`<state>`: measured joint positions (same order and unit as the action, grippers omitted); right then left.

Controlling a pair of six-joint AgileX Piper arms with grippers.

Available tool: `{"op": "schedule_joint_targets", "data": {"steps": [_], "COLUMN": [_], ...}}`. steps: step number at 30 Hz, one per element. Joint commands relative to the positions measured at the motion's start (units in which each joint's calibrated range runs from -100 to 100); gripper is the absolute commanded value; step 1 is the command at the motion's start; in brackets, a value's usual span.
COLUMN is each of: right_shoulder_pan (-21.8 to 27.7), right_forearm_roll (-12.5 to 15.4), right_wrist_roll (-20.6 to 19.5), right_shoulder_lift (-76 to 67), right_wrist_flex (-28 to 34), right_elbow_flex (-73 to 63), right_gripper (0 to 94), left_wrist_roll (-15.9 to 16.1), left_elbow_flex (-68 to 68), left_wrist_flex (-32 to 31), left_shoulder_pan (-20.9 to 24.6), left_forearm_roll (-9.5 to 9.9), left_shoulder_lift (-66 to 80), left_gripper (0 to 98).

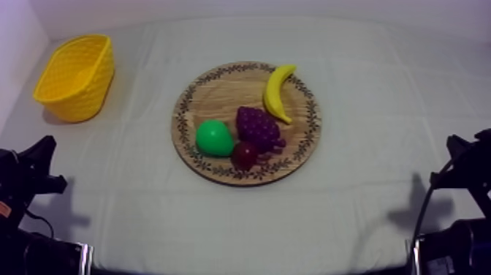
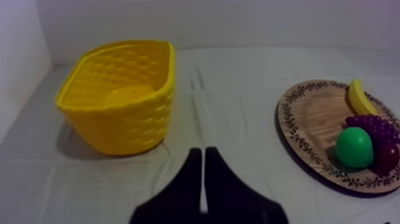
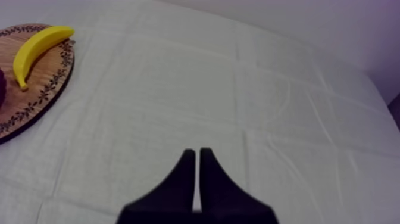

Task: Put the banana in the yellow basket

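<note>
banana [image 3: 34, 49] lies on the rim of the wooden board [image 3: 41, 83], ahead and left of the right fingers [image 3: 186, 173], long axis slanting away from them; this arm looks nearer. left fingers [image 2: 193, 173] and right alike closed together, empty.

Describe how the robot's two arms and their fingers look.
The left arm and the right arm are both black, with angular outlines. The left gripper and the right gripper look alike: each has two smooth black fingers, broad at the base and tapering to blunt tips. No markings are visible on the fingers.
</note>
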<state>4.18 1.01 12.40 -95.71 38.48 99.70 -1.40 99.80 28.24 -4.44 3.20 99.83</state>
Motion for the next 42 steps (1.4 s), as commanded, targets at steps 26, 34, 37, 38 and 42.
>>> {"op": "schedule_joint_targets", "data": {"steps": [26, 34, 37, 38, 42], "right_shoulder_pan": [0.0, 0.0, 0.0, 0.0, 0.0], "right_forearm_roll": [0.0, 0.0, 0.0, 0.0, 0.0], "right_wrist_roll": [0.0, 0.0, 0.0, 0.0, 0.0], "right_shoulder_lift": [0.0, 0.0, 0.0, 0.0, 0.0], "right_wrist_flex": [0.0, 0.0, 0.0, 0.0, 0.0], "right_elbow_flex": [0.0, 0.0, 0.0, 0.0, 0.0], "right_gripper": [0.6, 0.6, 0.6, 0.6, 0.6], "left_wrist_roll": [-4.9, -4.0, -4.8, -4.9, -5.3], "left_elbow_flex": [-36.2, -54.1, -59.4, -61.3, -68.4], "left_wrist_flex": [-14.2, -2.5, 0.4, 1.5, 4.5], "left_shoulder_pan": [-15.5, -24.6, -27.6, -28.5, -30.9], "left_forearm_roll": [8.96, 9.25, 10.00, 10.16, 10.34], "left_shoulder_lift": [-41.9, -54.8, -59.3, -60.9, -67.7], "left_gripper": [0.1, 0.1, 0.3, 0.4, 0.6]}}
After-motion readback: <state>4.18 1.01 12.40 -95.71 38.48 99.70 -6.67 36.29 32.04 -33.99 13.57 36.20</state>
